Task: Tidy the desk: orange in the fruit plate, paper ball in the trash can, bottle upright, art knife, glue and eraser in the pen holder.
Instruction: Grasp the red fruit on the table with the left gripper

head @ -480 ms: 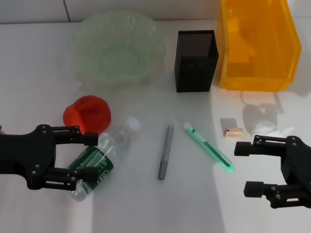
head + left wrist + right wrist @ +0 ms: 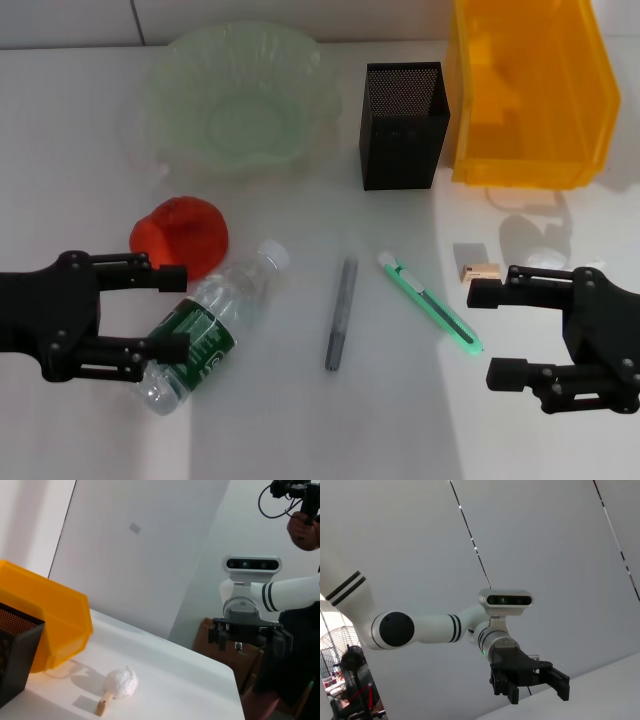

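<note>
The clear bottle (image 2: 212, 322) with a green label lies on its side, cap toward the back. My left gripper (image 2: 180, 312) is open over its lower half, one finger crossing the label. The orange (image 2: 180, 234) sits just behind that gripper. The grey glue stick (image 2: 340, 312) and the green art knife (image 2: 430, 300) lie mid-table. My right gripper (image 2: 488, 333) is open beside the knife's near end. Just behind it are the eraser (image 2: 480, 270) and the partly hidden white paper ball (image 2: 548, 260), which shows whole (image 2: 121, 682) in the left wrist view.
At the back stand the green glass fruit plate (image 2: 170, 75), the black mesh pen holder (image 2: 403, 140) and the yellow bin (image 2: 480, 150). In the right wrist view only my left gripper (image 2: 527, 677) appears, against a wall.
My left gripper has drawn back a little to the left along the bottle. The right gripper has shifted slightly left and farther from me, toward the eraser.
</note>
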### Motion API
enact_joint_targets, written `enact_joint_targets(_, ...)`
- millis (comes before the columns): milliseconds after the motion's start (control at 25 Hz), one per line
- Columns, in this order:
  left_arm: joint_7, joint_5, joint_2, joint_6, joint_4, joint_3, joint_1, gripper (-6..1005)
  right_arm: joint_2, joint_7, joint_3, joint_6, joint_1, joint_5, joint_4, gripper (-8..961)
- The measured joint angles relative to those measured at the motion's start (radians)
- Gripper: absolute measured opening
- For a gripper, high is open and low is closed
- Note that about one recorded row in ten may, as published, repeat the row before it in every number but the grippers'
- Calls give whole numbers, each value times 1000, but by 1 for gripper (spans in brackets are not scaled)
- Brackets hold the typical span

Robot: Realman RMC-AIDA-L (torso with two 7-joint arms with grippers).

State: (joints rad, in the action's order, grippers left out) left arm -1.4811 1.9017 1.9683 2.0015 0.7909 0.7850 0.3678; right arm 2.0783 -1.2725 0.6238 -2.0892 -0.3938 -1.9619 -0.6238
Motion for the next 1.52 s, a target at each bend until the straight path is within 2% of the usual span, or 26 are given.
enact_joint_targets(200,-1,9,0,-50,1,-71,25,773,0,-1,-45,3,8,1,17,756)
enact_joint_targets(320,-9,15,5,-194,2,-83,49,769,-2,2,-76,3,18,1,37,756)
enact_joint_targets(360,-9,15,5,-194,2,-83,49,767,-2,2,-82,3,24,1,40,756)
enact_joint_targets(440,-2,17,20,-334,2,-84,53,764,-3,11,-89,3,47,1,42,756)
enact_joint_targets(480,-2,17,20,-334,2,-84,53,763,-3,11,-89,3,47,1,42,756)
enact_joint_targets(520,10,18,26,-401,-1,-85,53,761,-2,14,-89,3,53,1,42,756)
enact_joint_targets(560,12,17,27,-405,-2,-84,53,760,-2,16,-89,3,58,1,42,756)
enact_joint_targets(640,46,20,40,-492,-11,-75,53,757,-2,20,-90,3,70,2,44,755)
enact_joint_targets(760,69,25,50,-524,-12,-61,53,752,-2,26,-90,1,74,2,46,755)
enact_joint_targets(800,81,32,57,-537,-13,-55,52,751,-2,27,-90,-5,75,2,47,755)
enact_joint_targets(840,102,52,74,-557,-14,-53,52,749,-1,28,-90,-18,77,2,48,755)
enact_joint_targets(1040,131,99,94,-595,-24,-49,54,742,1,28,-92,-30,84,4,53,755)
enact_joint_targets(1520,127,127,97,-692,-48,4,67,724,0,29,-123,-58,90,26,64,755)
